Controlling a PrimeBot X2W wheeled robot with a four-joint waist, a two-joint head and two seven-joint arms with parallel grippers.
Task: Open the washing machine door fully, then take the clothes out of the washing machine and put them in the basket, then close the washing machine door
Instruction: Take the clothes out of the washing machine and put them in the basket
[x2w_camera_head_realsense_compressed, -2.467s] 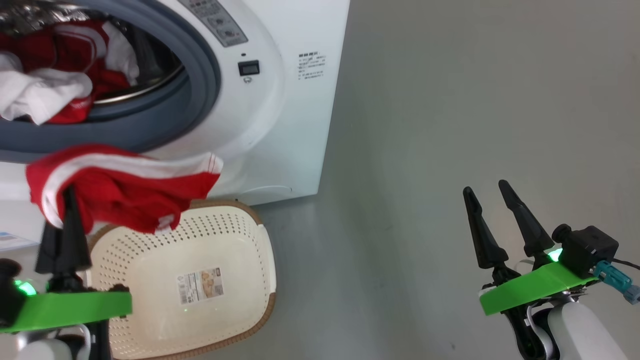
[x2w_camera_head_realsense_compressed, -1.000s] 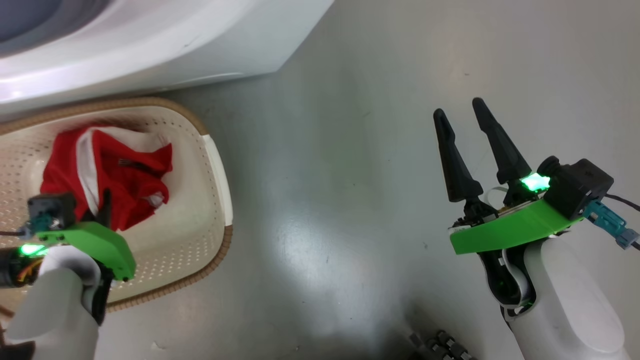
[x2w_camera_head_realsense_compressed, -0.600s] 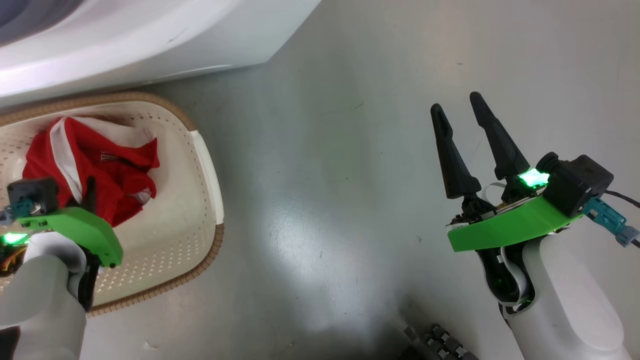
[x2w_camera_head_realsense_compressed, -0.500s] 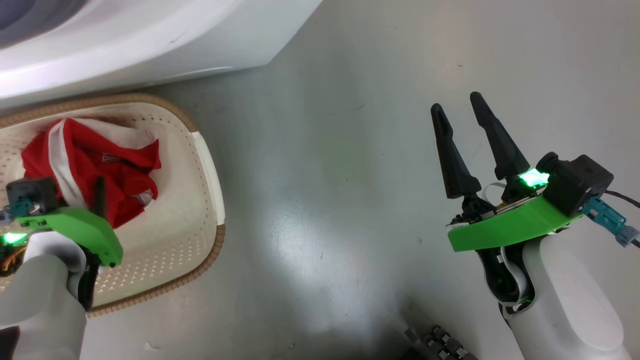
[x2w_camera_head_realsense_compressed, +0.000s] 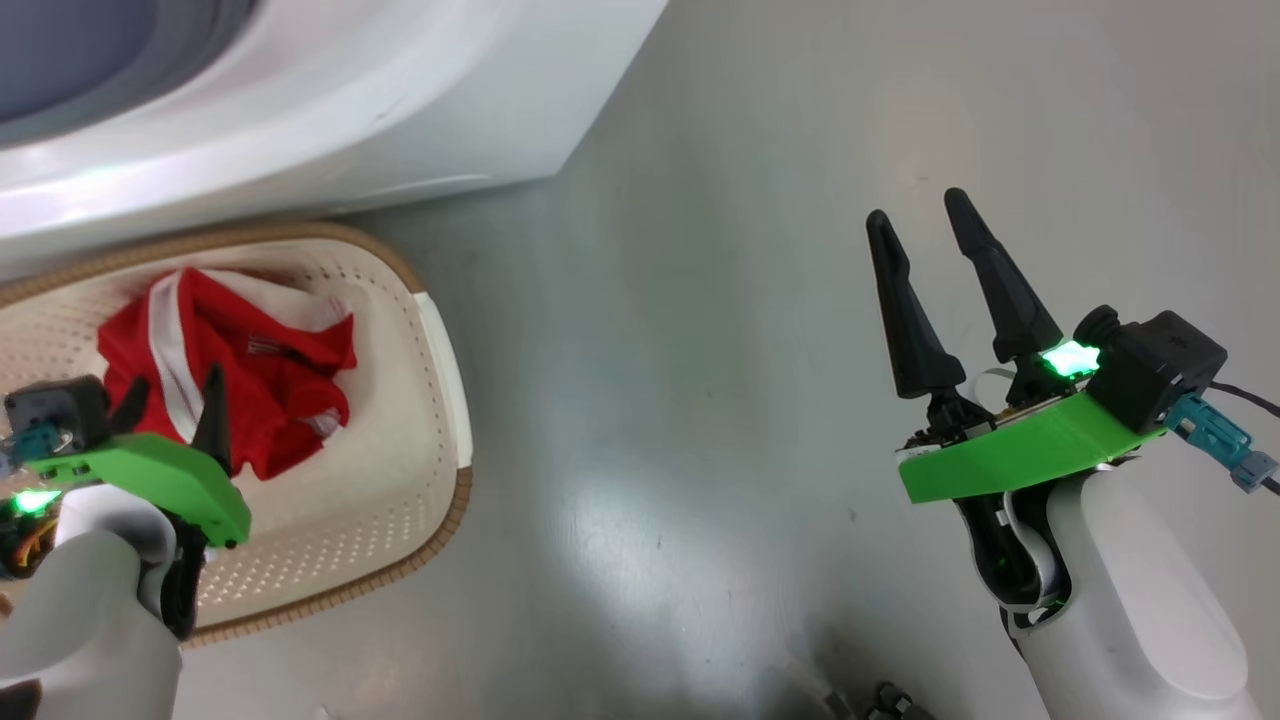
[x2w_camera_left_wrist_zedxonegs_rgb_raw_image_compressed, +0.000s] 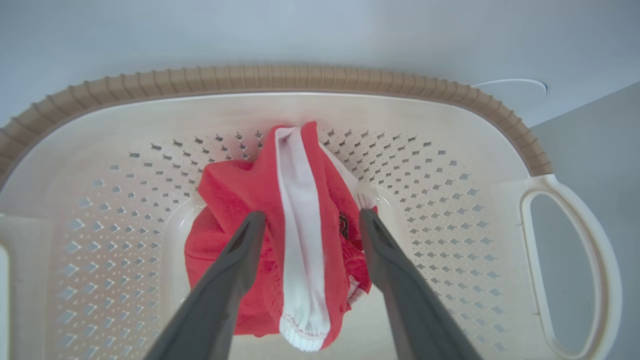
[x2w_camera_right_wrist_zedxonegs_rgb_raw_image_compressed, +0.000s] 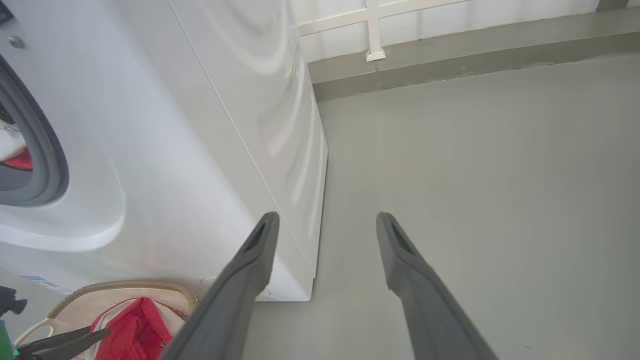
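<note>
Holds left fingers (x2w_camera_left_wrist_zedxonegs_rgb_raw_image_compressed: 235, 270) wide open above basket (x2w_camera_head_realsense_compressed: 400, 420), gripping nothing, w/ red shirt (x2w_camera_left_wrist_zedxonegs_rgb_raw_image_compressed: 225, 195) loose on basket bottom under the 2 tips; looks like a finished drop. Has basket on floor (x2w_camera_head_realsense_compressed: 700, 300) just in front of washer (x2w_camera_head_realsense_compressed: 400, 110), prob. for a short carry. Holds right fingers (x2w_camera_head_realsense_compressed: 905, 320) open & empty, well off to the side, out of the way. Shows more red/white cloth (x2w_camera_right_wrist_zedxonegs_rgb_raw_image_compressed: 17, 161) in drum, so unloading prob. not done.
</note>
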